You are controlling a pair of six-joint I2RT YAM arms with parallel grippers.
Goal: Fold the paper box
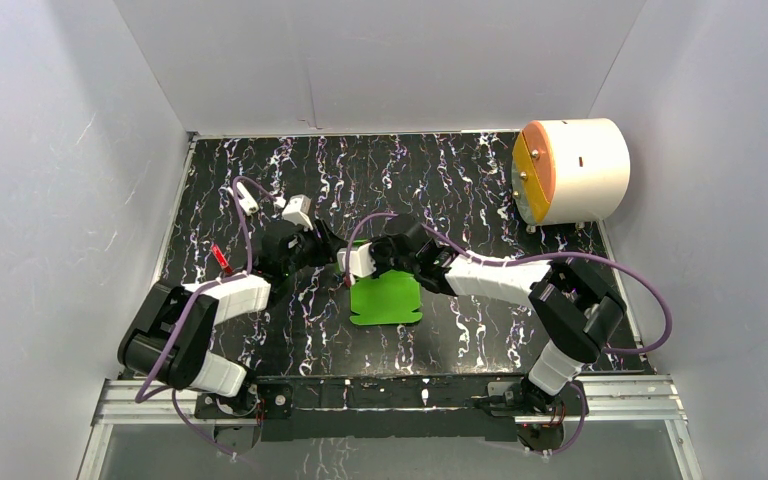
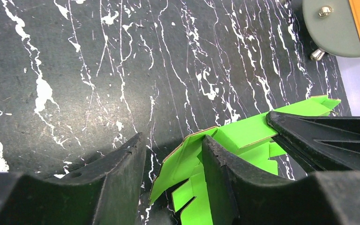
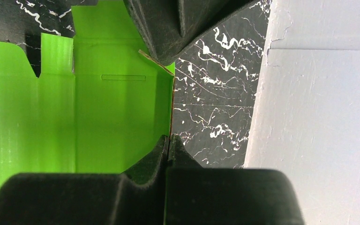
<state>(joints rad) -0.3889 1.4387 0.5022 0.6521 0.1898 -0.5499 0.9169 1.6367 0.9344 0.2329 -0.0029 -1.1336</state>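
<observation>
Closest to the lens, at the bottom centre of the right wrist view, the right gripper (image 3: 168, 143) has its 2 black fingers pinched together on a raised, brown-edged rim of the paper box (image 3: 112, 117). The box is a bright green die-cut sheet with notched tabs and 1 thin slot, partly lifted off the table (image 1: 460, 180). In the left wrist view the left gripper (image 2: 173, 145) stands with its jaws apart, a bent green flap rising between them. From above, the sheet lies at the centre of the frame, where both arms meet. The table is black with white marble-like veins. Plain white walls (image 1: 360, 60) close it in on 3 sides. A white cylinder (image 1: 575, 165) with an orange-yellow face sits at the upper right, and an aluminium rail (image 1: 390, 400) runs along the bottom.
</observation>
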